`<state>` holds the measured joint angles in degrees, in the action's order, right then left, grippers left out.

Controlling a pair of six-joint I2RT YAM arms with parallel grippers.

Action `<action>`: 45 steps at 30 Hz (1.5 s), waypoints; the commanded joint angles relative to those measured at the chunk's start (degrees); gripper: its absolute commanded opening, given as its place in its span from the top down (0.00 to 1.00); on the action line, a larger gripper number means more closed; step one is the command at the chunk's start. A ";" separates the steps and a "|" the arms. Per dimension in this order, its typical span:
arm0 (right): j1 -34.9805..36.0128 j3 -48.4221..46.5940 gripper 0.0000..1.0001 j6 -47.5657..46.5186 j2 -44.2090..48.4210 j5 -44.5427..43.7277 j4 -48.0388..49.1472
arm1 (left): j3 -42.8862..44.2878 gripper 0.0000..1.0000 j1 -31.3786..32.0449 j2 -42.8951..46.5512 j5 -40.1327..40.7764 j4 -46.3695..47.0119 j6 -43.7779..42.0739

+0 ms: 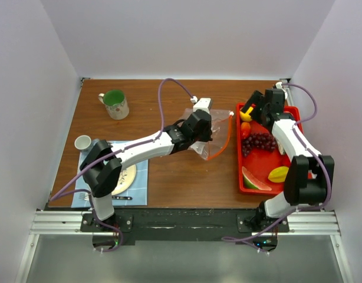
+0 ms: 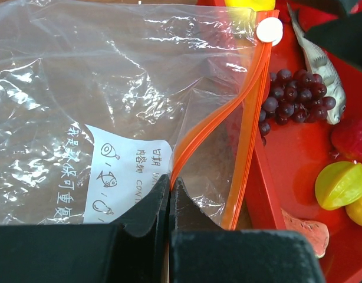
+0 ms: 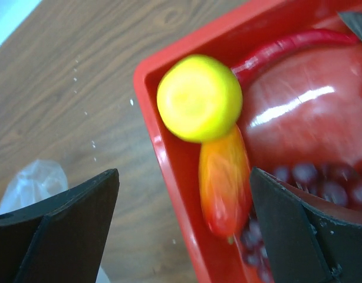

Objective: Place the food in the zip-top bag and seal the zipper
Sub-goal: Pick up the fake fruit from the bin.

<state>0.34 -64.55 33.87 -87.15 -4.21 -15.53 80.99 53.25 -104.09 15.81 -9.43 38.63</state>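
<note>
Surroundings: a green-lined mug point(image 1: 115, 104) and a small white cup point(image 1: 82, 142) are standing at the left of the table point(image 1: 181, 177). A plate point(image 1: 127, 178) is resting on a blue mat point(image 1: 142, 177) under the left arm. A red tray point(image 1: 267, 160) is sitting at the right, and its left wall is standing between the food and the bag.
Left tool: the left tool point(image 2: 170, 197) is pressing its fingers together, clamping the bag's film at the mouth, right where one zipper track is running in.
Right tool: the right tool point(image 3: 182, 227) is hanging with its fingers wide apart, gripping nothing, over the tray's far left corner.
Bag: the bag point(image 2: 110, 88) is hanging crinkled from the left tool just left of the tray, with its mouth facing the tray. The two tracks of the zipper point(image 2: 252, 118) are spreading apart near the left tool, leaving the mouth partly gaping. A white slider point(image 2: 269, 30) is sitting at the far end.
Food: all the food in view is lying in the tray.
- The lemon point(image 3: 198, 97) is sitting in the far left corner, touching an orange-red fruit point(image 3: 224, 183), both below the right tool's spread fingers.
- The grapes point(image 2: 293, 94) are lying mid-tray beside the fish point(image 2: 319, 65).
- The watermelon point(image 1: 254, 180) and a yellow starfruit point(image 1: 279, 174) are lying at the near end.
</note>
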 commanded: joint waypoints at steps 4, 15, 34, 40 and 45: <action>-3.50 -1.10 0.02 2.51 -6.35 7.81 15.26 | 4.96 1.00 -0.34 -0.85 -2.01 -0.50 1.09; -4.03 -2.25 0.07 5.59 -15.76 7.99 21.42 | 7.69 1.00 -0.43 -1.90 -2.28 -2.61 0.13; -4.12 -2.07 0.84 3.75 2.57 -0.71 4.04 | 7.95 1.00 -0.43 -1.72 -1.93 -2.26 -0.49; -3.94 6.79 0.85 4.36 20.94 6.28 -2.66 | 9.45 1.00 -0.61 -2.69 -2.19 -3.23 -0.84; 4.65 14.54 0.83 8.04 35.99 7.82 -5.21 | 9.71 1.00 -0.43 -2.26 -4.03 -2.88 -0.14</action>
<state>-1.61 -54.00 39.18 -58.00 0.97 -15.84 87.99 53.10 -106.83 13.21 -13.08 38.39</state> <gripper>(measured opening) 0.692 0.021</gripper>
